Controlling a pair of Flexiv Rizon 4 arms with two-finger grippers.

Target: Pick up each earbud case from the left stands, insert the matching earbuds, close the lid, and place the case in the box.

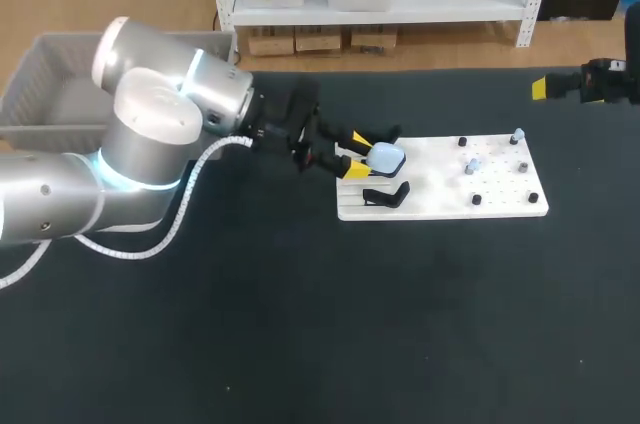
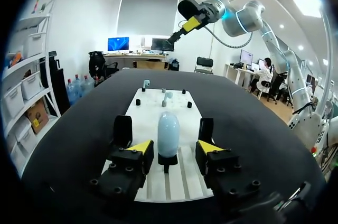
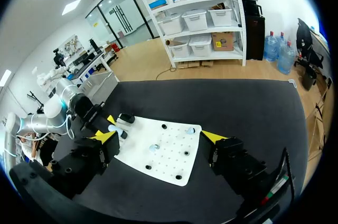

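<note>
Head view
Landmark: a white perforated board lies on the black table.
Left gripper: at the board's end nearest the left arm, yellow-tipped fingers spread.
Case: the pale blue egg-shaped earbud case stands on that same end of the board, at the fingertips.
Stand: a black stand sits on the board just beside the case.
Earbuds: two pale blue earbuds rest on pegs toward the board's other end.
Box: a grey plastic crate is well apart from the board, behind the left arm.
Right gripper: well clear of the board's far corner.

Left wrist view
Left gripper: fingers parted, one on each side of the case, a gap visible on both sides.
Case: upright on its stand at the board's near end.
Earbuds: farther along the board.

Right wrist view
Right gripper: fingers wide apart, hanging above the bare table, pinching nothing.
Case: at the board's end beside the left arm.
</note>
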